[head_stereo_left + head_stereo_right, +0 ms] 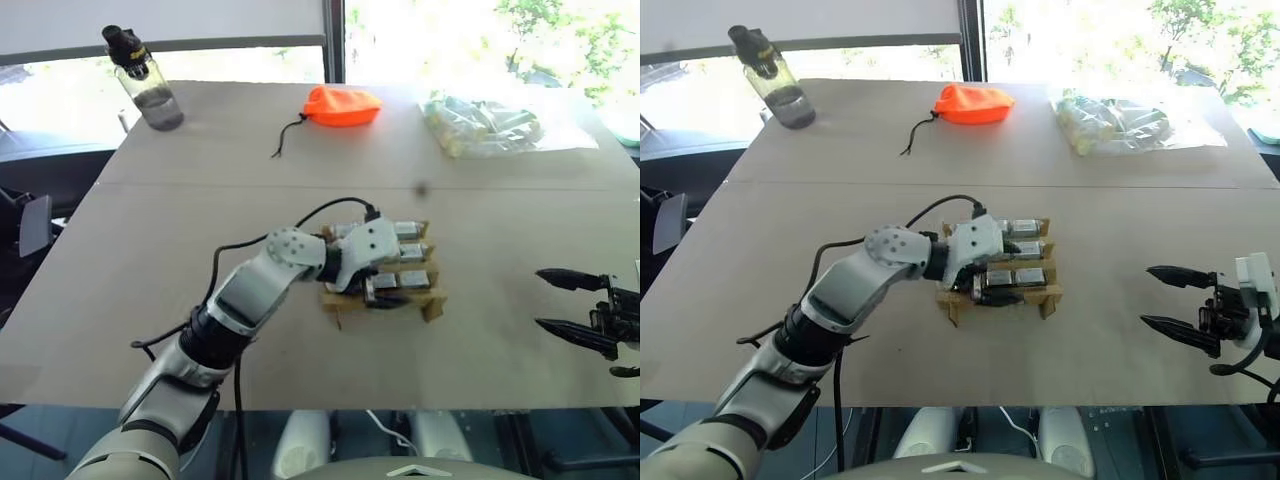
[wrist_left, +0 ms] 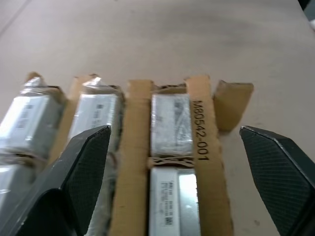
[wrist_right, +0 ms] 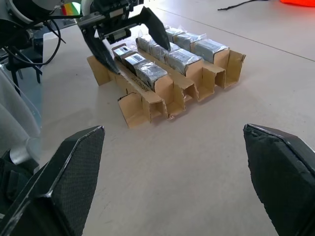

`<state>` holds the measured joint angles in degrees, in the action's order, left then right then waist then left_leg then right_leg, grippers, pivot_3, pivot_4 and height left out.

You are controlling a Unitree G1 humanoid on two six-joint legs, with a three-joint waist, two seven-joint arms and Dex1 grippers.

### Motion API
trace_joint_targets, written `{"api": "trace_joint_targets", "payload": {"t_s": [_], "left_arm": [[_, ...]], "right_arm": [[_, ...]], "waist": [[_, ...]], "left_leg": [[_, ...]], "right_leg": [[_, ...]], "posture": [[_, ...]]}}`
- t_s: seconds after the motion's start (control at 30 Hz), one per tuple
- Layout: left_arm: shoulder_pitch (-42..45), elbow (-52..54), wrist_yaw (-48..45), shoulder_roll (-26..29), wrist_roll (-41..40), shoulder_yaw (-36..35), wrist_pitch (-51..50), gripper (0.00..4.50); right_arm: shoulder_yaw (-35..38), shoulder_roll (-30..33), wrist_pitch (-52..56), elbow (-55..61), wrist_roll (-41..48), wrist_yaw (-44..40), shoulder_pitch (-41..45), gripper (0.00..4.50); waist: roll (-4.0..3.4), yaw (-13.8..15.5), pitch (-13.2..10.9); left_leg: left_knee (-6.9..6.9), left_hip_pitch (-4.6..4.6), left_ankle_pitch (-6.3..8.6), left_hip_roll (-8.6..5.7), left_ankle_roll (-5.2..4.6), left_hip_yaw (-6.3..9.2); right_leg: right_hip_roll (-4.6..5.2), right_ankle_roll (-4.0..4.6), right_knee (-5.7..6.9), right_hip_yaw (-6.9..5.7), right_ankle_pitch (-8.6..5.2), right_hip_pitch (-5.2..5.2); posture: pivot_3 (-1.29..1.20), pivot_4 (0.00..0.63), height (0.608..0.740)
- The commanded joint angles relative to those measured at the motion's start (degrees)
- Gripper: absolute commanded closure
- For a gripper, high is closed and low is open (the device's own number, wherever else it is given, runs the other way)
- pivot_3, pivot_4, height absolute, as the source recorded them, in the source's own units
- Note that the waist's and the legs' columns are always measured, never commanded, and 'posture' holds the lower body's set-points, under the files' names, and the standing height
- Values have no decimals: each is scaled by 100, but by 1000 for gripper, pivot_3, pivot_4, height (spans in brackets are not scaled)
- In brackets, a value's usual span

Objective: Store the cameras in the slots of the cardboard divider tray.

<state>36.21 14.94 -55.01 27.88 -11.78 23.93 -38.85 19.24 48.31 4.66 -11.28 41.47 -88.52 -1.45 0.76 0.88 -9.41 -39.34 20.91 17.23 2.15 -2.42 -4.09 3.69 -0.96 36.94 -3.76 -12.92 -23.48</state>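
Left eye view: left gripper [image 1: 385, 293] poised over the near row of the cardboard divider tray [image 1: 433, 303], fingers spread wide, nothing pinched between them. Cameras [image 1: 414, 279] seated in the slots directly under and beside those fingers, silver tops showing above the cardboard walls. Tray near the middle of the table [image 1: 150, 300], bare brown surface open on every side of it, widest toward the far edge and toward the left. Right gripper [image 1: 572, 305] well apart from the tray, close to the table's right edge, fingers spread and empty, pointing toward the tray across open tabletop. Farther back, well clear of both arms: orange pouch [image 1: 342, 105], clear bag [image 1: 485, 124] of pale tubes toward the far right corner, water bottle [image 1: 143, 79] near the far left corner.

Left wrist view: black fingertips [image 2: 81, 172] wide apart straddling the tray's rows, wrapped cameras lying in the compartments, printed code on one cardboard strip, unreadable from the head views.

Right wrist view: tray seen from its side, cardboard walls upright, left gripper's open fingers hanging over the row nearest the left arm, bare table between the tray and the right gripper's own fingers.
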Motion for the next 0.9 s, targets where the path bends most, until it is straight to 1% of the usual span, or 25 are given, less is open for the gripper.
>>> {"api": "trace_joint_targets", "payload": {"t_s": [0.03, 0.1, 0.13, 0.23, 0.37, 0.43, 0.5, 0.63, 0.77, 0.9], "left_arm": [[-55, 144, 245, -212, -350, -813, 467, 48], [-233, 101, 127, -163, -580, -1212, 777, 48], [-368, 140, 34, -119, -779, -1427, 777, 48], [-886, 302, -114, 217, -1056, -1889, 757, 48], [-2015, 421, -135, 652, -1335, -2630, 849, 48], [-2719, 377, -225, 904, -1123, -2861, 1307, 48], [-3280, 410, -248, 1025, -1095, -3061, 1509, 48], [-4351, 205, -206, 981, -955, -3432, 2371, 48], [-4831, -60, -69, 832, -786, -3509, 2980, 48], [-5065, -229, 37, 703, -673, -3495, 3435, 48]], "right_arm": [[205, 40, -53, 9, 48, -270, 94, 0], [166, 51, -51, -63, 27, -312, 165, 0], [149, 58, -57, -102, 12, -336, 199, 0], [97, 109, -104, -213, -21, -393, 244, 0], [-18, 193, -249, -412, -44, -398, 252, 0], [-96, 220, -377, -541, -53, -398, 230, 0], [-96, 186, -405, -679, -62, -398, 246, 0], [-218, 140, -705, -1127, -124, -398, 254, 0], [-271, 19, -939, -1397, -187, -398, 308, 0], [-185, -187, -1278, -1678, -394, -367, 443, 0]], "waist": [[0, -4, 0], [0, -8, 0], [-1, -9, 0], [-2, -22, 1], [-2, -15, 0], [-2, -5, 0], [-2, -7, 0], [-1, 14, 0], [-3, 13, 1], [-2, -2, 2]], "left_leg": [[0, 0, 0, 0, 0, 0], [0, 1, 0, 0, 0, -1], [0, 0, 0, 1, 0, -3], [3, -3, 0, 3, 1, -3], [8, -2, 0, 5, 2, -4], [7, -2, 0, 4, 2, -5], [5, -3, 1, 3, 1, -7], [5, 0, 7, 2, -8, -6], [6, -1, 20, 3, -32, -5], [7, -4, 22, 7, -35, -7]], "right_leg": [[0, 0, 0, 0, 0, 0], [2, 0, 0, 1, 0, 0], [2, 0, -1, 2, 0, -1], [2, 1, 0, 1, 0, -1], [4, 1, -2, 0, 0, -3], [10, 1, -3, -1, 0, -2], [16, 1, -5, -1, 0, -2], [41, 4, -9, -6, -1, -2], [44, 25, -9, -7, -13, -2], [42, 26, -9, -7, -12, -2]], "posture": [[0, 150, 726], [0, 150, 726], [0, 150, 726], [0, 150, 726], [0, 150, 726], [0, 150, 726], [0, 150, 726], [0, 150, 726], [0, 150, 726], [0, 150, 726]]}}
